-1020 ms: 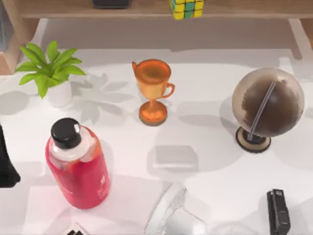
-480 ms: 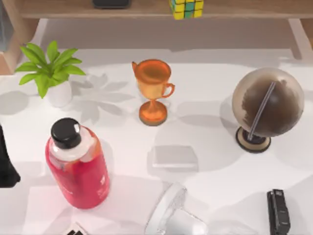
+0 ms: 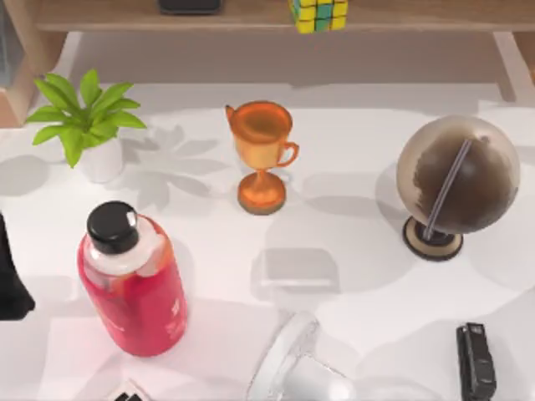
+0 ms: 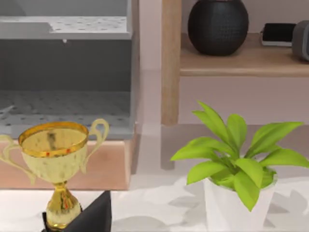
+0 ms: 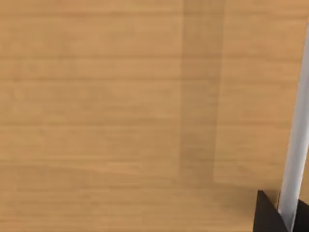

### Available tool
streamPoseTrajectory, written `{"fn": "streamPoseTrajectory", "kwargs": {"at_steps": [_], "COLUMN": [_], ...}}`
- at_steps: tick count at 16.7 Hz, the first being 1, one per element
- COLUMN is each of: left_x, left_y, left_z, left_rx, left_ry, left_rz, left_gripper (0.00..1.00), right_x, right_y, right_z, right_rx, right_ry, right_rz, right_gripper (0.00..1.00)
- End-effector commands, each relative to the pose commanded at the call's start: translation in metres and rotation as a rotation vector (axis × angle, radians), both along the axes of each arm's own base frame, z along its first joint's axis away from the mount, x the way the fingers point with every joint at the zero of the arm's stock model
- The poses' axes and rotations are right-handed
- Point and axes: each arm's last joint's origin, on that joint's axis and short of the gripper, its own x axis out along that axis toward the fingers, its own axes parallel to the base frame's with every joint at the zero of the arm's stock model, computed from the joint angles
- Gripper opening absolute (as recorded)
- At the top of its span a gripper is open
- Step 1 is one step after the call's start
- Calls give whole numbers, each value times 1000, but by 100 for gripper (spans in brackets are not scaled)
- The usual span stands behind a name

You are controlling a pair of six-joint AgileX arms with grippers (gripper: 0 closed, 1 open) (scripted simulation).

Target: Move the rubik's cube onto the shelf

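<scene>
Broadly, seen from above: white bench [image 3: 359, 125] under everything, with the shelf [image 3: 418, 14] as a long light-brown board along its far edge.

On that board, toward the middle, the rubik's cube [image 3: 318, 14], resting on the wood and well apart from a dark item [image 3: 190, 6] further left.

Down on the bench, by size:
- brown globe [image 3: 456, 184] upright on its stand at the right
- red bottle [image 3: 134, 280] with a black cap at the near left
- green potted plant [image 3: 84, 121] at the far left
- orange trophy cup [image 3: 262, 154] upright near the centre
- small black stapler-like piece [image 3: 475, 361] at the near right

Left arm [image 3: 10, 284] parked low at the top view's left edge, a dark mass just beside the bottle. From its wrist, aimed level at trophy, plant and shelf, with a dark tip of the left claw [image 4: 94, 217] poking in. Released or clenched: cannot tell.

Right arm held close against plain wood grain, a dark corner of the right claw [image 5: 270, 215] beside a pale strip. Cannot tell its state either.
</scene>
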Motion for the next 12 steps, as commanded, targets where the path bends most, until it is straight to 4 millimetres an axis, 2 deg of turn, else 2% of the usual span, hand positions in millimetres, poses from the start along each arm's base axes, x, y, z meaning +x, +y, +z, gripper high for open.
{"fn": "streamPoseTrajectory", "kwargs": {"at_steps": [12], "left_x": [0], "left_y": [0], "left_z": [0], "left_rx": [0], "left_ry": [0], "left_rz": [0], "left_gripper": [100], "right_x": [0], "right_y": [0], "right_z": [0], "right_rx": [0], "right_ry": [0], "right_rz": [0], "right_gripper": [98]}}
